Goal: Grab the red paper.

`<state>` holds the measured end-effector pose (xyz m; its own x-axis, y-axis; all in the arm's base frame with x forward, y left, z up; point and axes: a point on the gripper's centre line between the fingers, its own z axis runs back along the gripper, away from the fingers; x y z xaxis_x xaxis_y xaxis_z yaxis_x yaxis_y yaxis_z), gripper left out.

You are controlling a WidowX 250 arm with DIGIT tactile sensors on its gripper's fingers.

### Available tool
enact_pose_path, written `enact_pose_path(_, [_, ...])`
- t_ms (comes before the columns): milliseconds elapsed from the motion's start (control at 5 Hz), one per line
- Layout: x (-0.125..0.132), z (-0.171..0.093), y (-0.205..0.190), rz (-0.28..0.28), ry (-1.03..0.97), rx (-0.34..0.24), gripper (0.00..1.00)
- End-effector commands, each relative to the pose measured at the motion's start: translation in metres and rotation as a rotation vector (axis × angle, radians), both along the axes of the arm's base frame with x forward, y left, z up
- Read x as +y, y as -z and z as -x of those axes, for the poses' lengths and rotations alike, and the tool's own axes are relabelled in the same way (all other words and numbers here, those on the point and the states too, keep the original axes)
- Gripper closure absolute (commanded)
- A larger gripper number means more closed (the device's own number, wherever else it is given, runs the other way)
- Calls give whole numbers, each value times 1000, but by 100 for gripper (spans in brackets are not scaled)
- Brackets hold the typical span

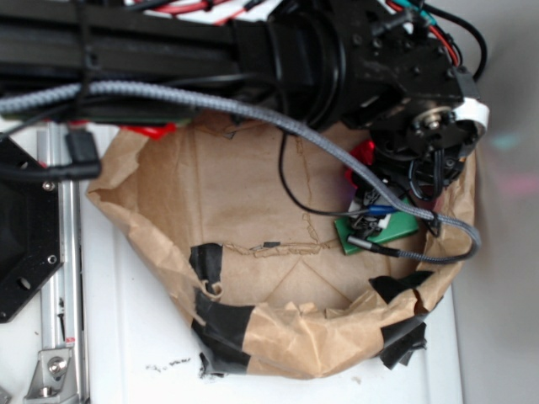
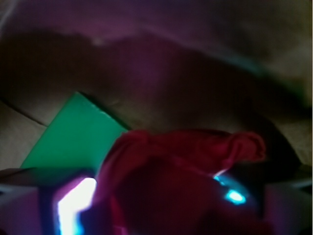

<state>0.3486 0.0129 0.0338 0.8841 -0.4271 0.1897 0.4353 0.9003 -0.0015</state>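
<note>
We have our arm reaching across from the left and hanging over the right side of the brown paper, which is crumpled up at its edges and patched with black tape so that it forms a shallow nest on the white tabletop; that raised rim is likely there to keep small things from sliding out. The red paper sits inside this nest at the right, just beside the green block and partly overlapping its corner in the wrist view. In the exterior view we see only a sliver of red under the wrist, since our own hardware covers the rest. The wrist camera shows the wad filling the low middle of the picture, lying between the two fingers, which stand one on each side of it, so we judge our gripper is lowered around the wad. Whether the fingers are pressing the wad or merely flanking it we cannot tell, because the view is dark and blurred. A grey braided cable drapes across the nest and near the block, and we judge it could snag if we lift carelessly.
</note>
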Motion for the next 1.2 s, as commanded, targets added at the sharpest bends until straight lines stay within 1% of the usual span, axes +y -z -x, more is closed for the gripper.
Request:
enact_pose_path(0, [9,-4,3,-24,-11,-15,100])
enact_pose_path(200, [10,2,-13,-24,-26,-40,100])
enact_pose_path(400, [7,21,-60,53,-82,-66,100])
enact_pose_path(600, [-3,55,-101,42,-133,-75,100])
enact_pose_path(800, [-8,89,-122,32,-157,-43,100])
enact_pose_path(1000, [-11,110,-139,89,-131,-71,100])
